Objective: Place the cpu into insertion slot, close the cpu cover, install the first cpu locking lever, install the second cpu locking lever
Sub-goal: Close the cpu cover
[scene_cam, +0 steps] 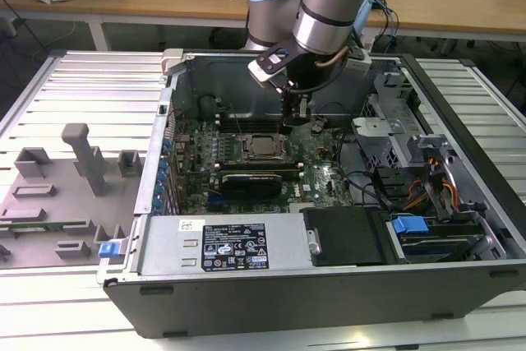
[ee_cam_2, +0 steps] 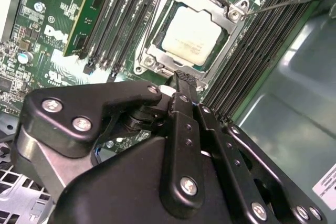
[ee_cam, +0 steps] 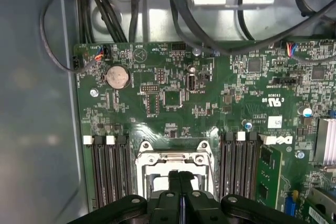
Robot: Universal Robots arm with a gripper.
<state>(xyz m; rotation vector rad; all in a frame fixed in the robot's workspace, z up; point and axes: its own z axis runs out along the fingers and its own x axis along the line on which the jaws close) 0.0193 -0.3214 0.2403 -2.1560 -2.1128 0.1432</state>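
Open computer case (scene_cam: 329, 300) on a ribbed grey surface (scene_cam: 90, 88), green motherboard (ee_cam: 157, 80) inside with black memory slots (ee_cam: 110, 171), a coin battery (ee_cam: 117, 77) and a black expansion card (scene_cam: 255, 180), labelled power supply (scene_cam: 222, 246) alongside, grey fixtures (scene_cam: 82, 158) at the exterior view's left.

The arm (scene_cam: 329, 6) reaches down, gripper (scene_cam: 293, 123) fingers (ee_cam: 173, 184) pressed together.

cpu (ee_cam_2: 191, 35) 1 | cpu cover (ee_cam_2: 157, 56) 1 | coin battery (ee_cam: 117, 77) 1 | pincer (ee_cam: 180, 176) 1
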